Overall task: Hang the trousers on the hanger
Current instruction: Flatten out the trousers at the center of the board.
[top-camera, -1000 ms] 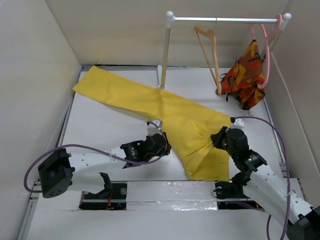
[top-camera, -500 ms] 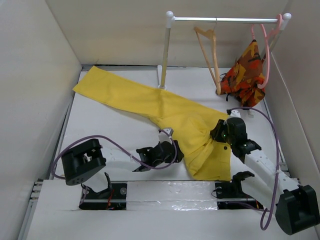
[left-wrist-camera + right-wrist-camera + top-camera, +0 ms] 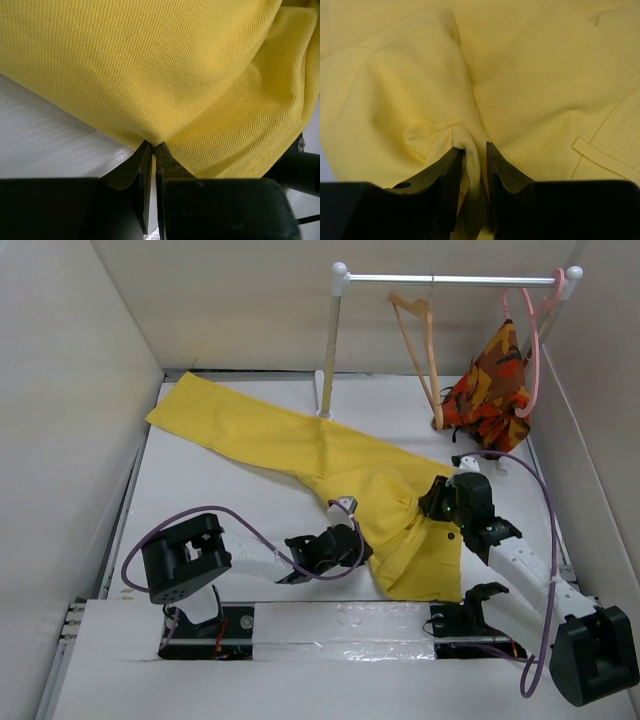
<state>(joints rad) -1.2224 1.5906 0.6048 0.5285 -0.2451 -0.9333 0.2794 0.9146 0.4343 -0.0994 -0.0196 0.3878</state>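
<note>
The yellow trousers (image 3: 280,440) lie flat across the white table from far left to near right, bunched at the near right end. The wooden hanger (image 3: 420,340) hangs by its hook on the rail at the back right, bare. My left gripper (image 3: 362,540) is at the trousers' near left edge; in the left wrist view its tips (image 3: 152,145) are shut on the hem of the cloth (image 3: 150,65). My right gripper (image 3: 430,505) sits on the bunched part; in the right wrist view it (image 3: 475,147) is part open around a raised fold of the trousers (image 3: 535,75).
A white rack (image 3: 330,340) with a metal rail stands at the back. A pink hanger (image 3: 530,340) carries an orange-red patterned garment (image 3: 490,385) at the far right. White walls enclose the table on three sides.
My left arm has swung right and nearer, bringing its gripper to the trousers' near edge. My right gripper has shifted slightly farther onto the cloth, which is now more bunched.
</note>
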